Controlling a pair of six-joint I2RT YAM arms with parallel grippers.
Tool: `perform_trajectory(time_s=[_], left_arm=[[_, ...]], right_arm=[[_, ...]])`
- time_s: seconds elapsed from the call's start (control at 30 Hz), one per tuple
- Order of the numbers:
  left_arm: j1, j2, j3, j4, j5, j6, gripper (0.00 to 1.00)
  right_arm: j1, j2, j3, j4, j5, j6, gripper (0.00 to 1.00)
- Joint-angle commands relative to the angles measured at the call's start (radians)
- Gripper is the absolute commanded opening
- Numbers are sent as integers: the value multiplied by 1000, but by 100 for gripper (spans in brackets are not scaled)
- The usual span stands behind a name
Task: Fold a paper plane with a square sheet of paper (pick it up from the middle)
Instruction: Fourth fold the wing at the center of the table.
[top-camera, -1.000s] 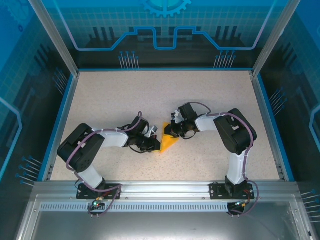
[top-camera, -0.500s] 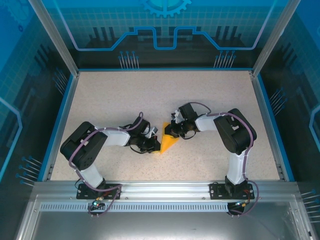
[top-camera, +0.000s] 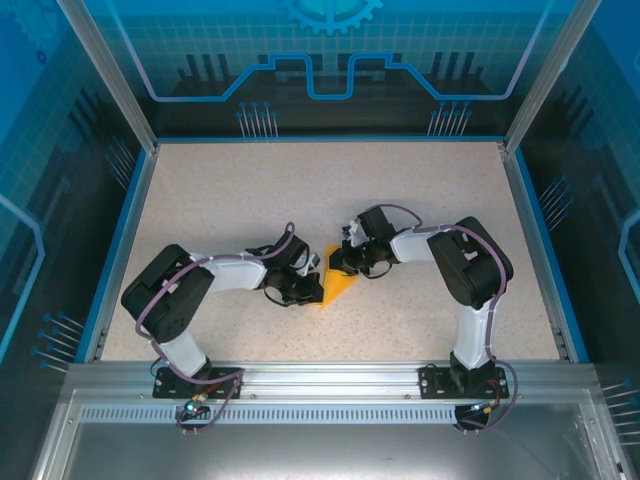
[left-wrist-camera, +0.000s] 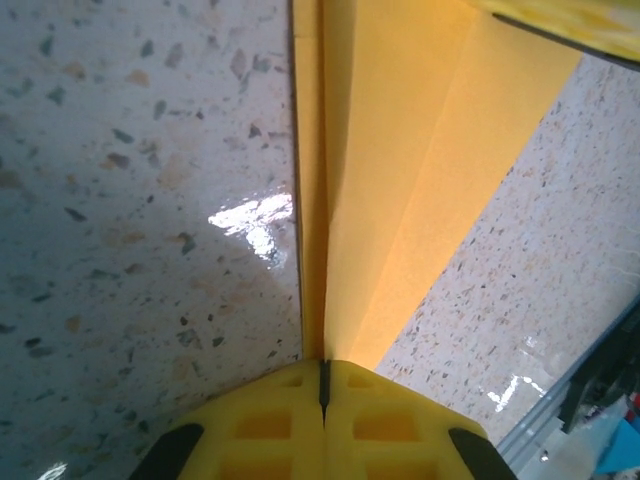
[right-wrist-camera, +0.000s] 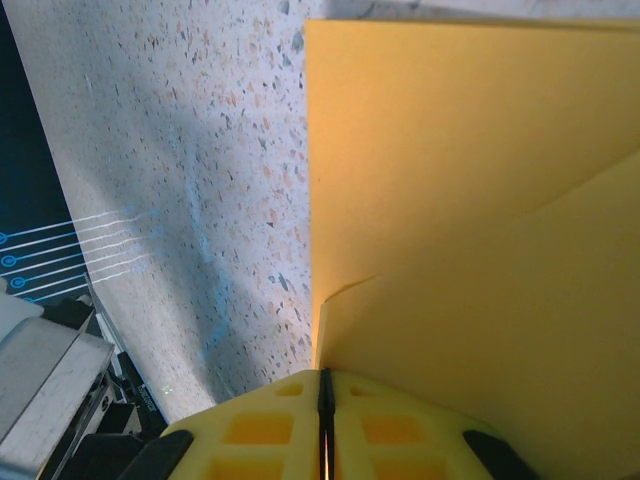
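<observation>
Currently I have the left gripper (top-camera: 306, 290) and the right gripper (top-camera: 338, 263) both clamped on the paper (top-camera: 339, 287) near the middle of the bench (top-camera: 200, 200).
On my left wrist feed the yellow fingers (left-wrist-camera: 270, 420) are pressed together, with a folded edge of the paper running straight into the seam between them. The orange sheet lies as a pointed wedge between the two arms, a little toward the bench's near edge. On the right wrist feed the fingers (right-wrist-camera: 390, 430) are also closed, pinching the paper where two layers overlap.
</observation>
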Motion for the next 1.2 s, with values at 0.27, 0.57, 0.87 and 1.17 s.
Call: perform_trajectory(time_s=[0.27, 0.57, 0.87, 1.17], left_arm=[[-86, 42, 8, -356, -153, -3, 12], [-98, -5, -12, -329, -124, -29, 6], [-98, -36, -5, -339, -123, -24, 11], [-97, -27, -3, -324, -107, -14, 8]], right_arm=[[3, 57, -30, -115, 95, -20, 11], [3, 72, -25, -114, 93, -20, 10], [3, 79, -22, -114, 92, -20, 11], [3, 82, -22, -112, 93, -21, 10]])
